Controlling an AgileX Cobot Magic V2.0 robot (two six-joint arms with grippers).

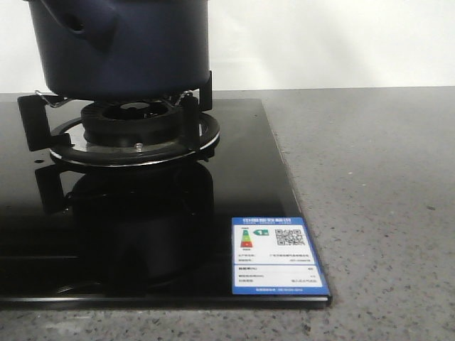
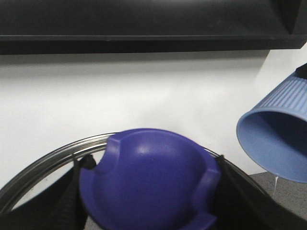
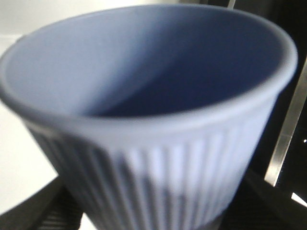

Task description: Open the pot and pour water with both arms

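Note:
The dark navy pot (image 1: pixel 128 50) stands on the gas burner (image 1: pixel 131 128) at the far left of the front view; its top is cut off and neither arm shows there. In the left wrist view my left gripper (image 2: pixel 151 191) is shut on the violet-blue knob (image 2: pixel 148 177) of a lid with a metal rim (image 2: pixel 53 155), and black fingers (image 2: pixel 72 191) flank the knob. My right gripper (image 3: pixel 153 211) is shut on the light blue ribbed cup (image 3: pixel 153 96). The cup also shows in the left wrist view (image 2: pixel 280 139), tilted mouth-down, with a thin drip under its rim.
The burner sits in a glossy black glass hob (image 1: pixel 142 234) with a blue and white energy label (image 1: pixel 276 256) at its front right corner. Grey speckled countertop (image 1: pixel 377 213) lies to the right. A black hood (image 2: pixel 144 24) hangs above against a white wall.

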